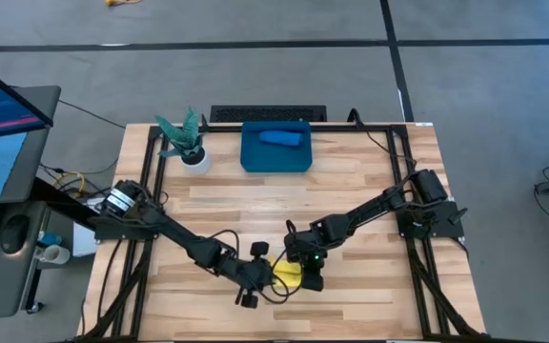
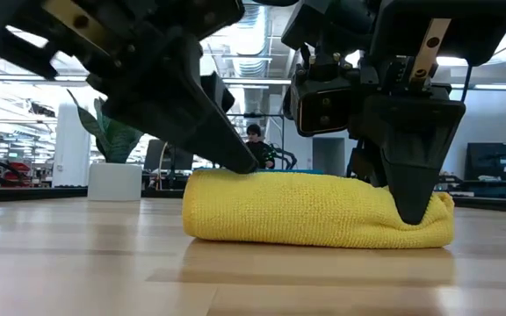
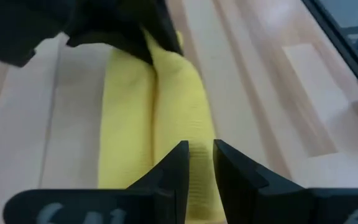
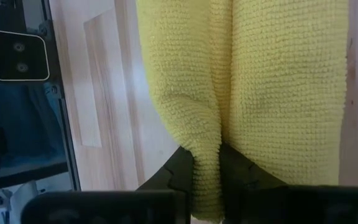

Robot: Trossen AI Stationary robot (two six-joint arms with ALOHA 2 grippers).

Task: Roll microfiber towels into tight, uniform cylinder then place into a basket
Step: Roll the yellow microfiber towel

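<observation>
I see the yellow towel (image 1: 287, 272) lying as a loose roll on the table (image 1: 351, 191), low in the centre of the high frame. My left gripper (image 1: 263, 276) is at the roll's left end; in the left wrist frame its fingers (image 3: 178, 163) stand nearly closed with the yellow cloth beyond them, not pinched. My right gripper (image 1: 310, 273) is at the right end; in the right wrist frame its fingers (image 4: 180, 168) clamp a ridge of the same cloth. In the low frame the roll (image 2: 314, 209) rests flat on the wood. The blue towel (image 1: 279, 138) lies rolled inside the basket (image 1: 276, 159), upper centre of the high frame, beside the plant pot (image 1: 195, 157).
</observation>
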